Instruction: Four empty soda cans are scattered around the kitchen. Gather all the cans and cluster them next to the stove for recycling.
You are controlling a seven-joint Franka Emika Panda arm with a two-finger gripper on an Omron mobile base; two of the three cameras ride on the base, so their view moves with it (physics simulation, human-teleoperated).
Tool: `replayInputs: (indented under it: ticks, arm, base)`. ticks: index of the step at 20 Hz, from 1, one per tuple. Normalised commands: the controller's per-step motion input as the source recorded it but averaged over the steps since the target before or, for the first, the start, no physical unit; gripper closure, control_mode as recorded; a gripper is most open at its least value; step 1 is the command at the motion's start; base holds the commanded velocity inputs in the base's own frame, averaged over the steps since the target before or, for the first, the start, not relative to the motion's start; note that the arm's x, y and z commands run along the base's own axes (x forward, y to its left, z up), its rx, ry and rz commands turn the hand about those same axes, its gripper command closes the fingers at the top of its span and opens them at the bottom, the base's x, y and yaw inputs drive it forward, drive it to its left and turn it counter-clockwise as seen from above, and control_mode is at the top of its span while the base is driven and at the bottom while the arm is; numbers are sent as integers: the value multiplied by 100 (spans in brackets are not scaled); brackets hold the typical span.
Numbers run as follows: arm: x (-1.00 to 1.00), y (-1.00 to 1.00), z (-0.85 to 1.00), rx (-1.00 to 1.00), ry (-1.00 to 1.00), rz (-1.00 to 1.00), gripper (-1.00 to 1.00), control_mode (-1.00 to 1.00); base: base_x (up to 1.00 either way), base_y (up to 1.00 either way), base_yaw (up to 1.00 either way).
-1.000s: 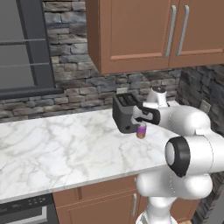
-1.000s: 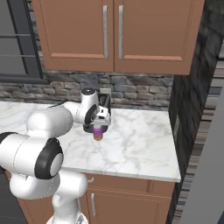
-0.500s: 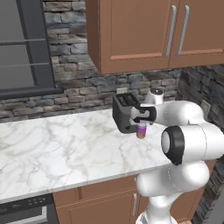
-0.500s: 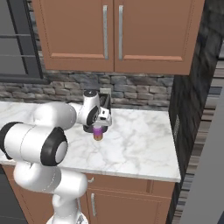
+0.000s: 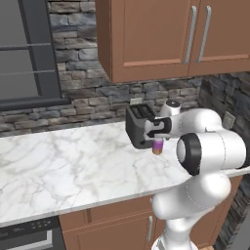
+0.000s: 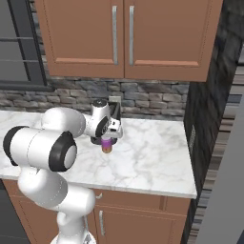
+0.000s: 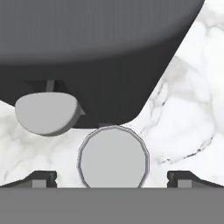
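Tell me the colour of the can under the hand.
Purple-pink can with a yellowish base; clearest in the right base view.

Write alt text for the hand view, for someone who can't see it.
Looking straight down, the open gripper straddles the round silver top of a soda can standing on the white marble counter, one dark fingertip on each side and clear of it. A dark toaster sits right beside the can, with its grey lever knob sticking out.

arm (image 5: 210, 141): glossy white rounded links | joints: dark bands
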Motion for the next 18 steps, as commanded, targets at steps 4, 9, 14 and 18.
replayInputs:
  ticks: [4, 9, 14, 18]
  arm:
    - [9, 0, -12, 0, 0, 0, -100, -100]
    - [8, 0, -13, 0, 0, 0, -100, -100]
    - [7, 0, -12, 0, 0, 0, -100, -100]
    - [3, 0, -12, 0, 0, 0, -100, -100]
  base:
    - [0, 0, 0]
    - [0, 0, 0]
    - [0, 0, 0]
    - [0, 0, 0]
